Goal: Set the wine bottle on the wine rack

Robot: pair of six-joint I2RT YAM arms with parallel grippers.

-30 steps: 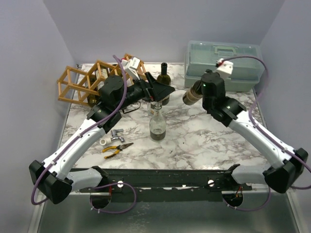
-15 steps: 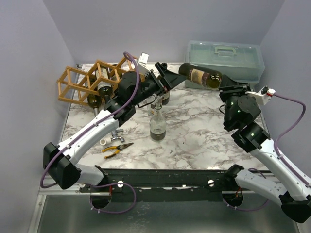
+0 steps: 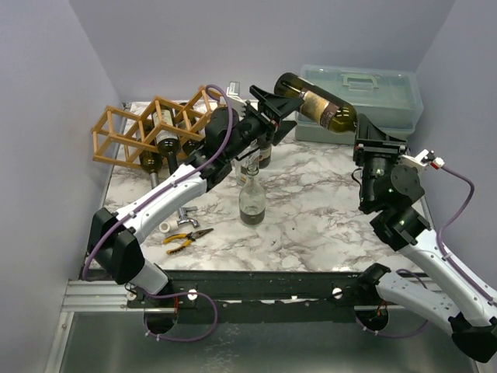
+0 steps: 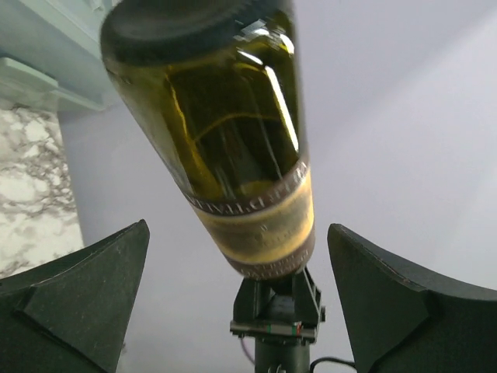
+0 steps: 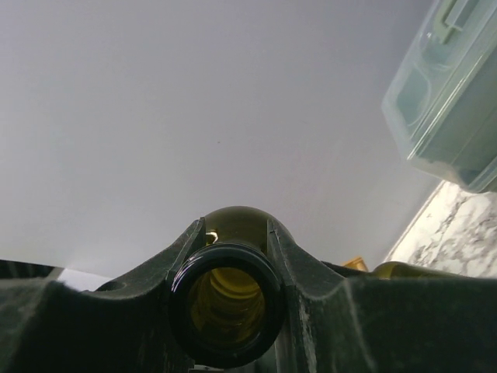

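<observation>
Gripping the wine bottle (image 3: 314, 105) by its neck, your right claw (image 3: 362, 130) holds it aloft, base toward your left claw (image 3: 273, 113), released, fingers either side without touching.

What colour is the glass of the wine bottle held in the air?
The wine bottle is olive green, clearest in the left wrist view.

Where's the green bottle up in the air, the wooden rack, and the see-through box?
wine bottle (image 3: 320, 106): top view, on its paper label.
wine rack (image 3: 116, 140): top view, on a front stick of its left cell.
plastic toolbox (image 3: 392, 87): top view, on its lid.
</observation>
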